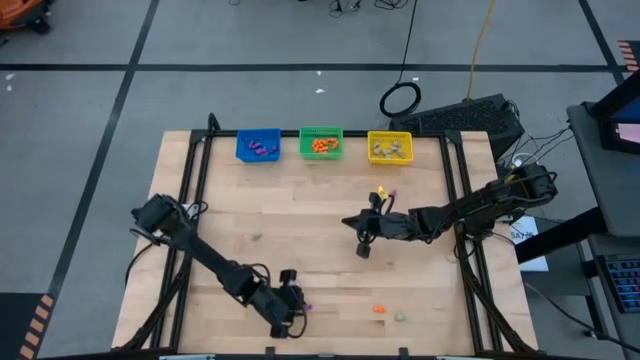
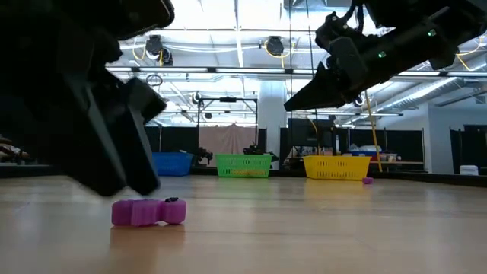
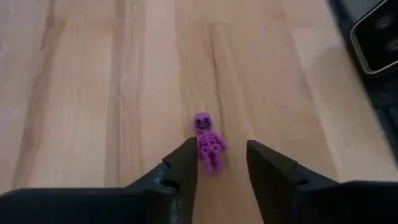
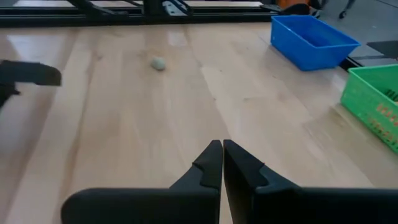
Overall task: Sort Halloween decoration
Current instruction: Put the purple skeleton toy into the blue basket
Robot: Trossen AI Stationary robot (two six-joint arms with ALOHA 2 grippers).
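Note:
A tiny purple skeleton trinket (image 3: 208, 142) lies flat on the wooden table near its front edge, also seen in the low view (image 2: 148, 211) and the high view (image 1: 306, 306). My left gripper (image 3: 221, 165) is open and slants down over it, with the skeleton's legs between the fingertips. An orange trinket (image 1: 379, 309) and a pale beige one (image 1: 399, 316) lie to the right of it. My right gripper (image 1: 362, 245) hangs shut and empty above the table's middle (image 4: 222, 162).
A blue bin (image 1: 258, 146), a green bin (image 1: 321, 142) and a yellow bin (image 1: 390, 147) stand in a row at the far edge, each holding trinkets. Another purple piece (image 1: 392, 194) lies near my right arm. Black frame rails run along both table sides.

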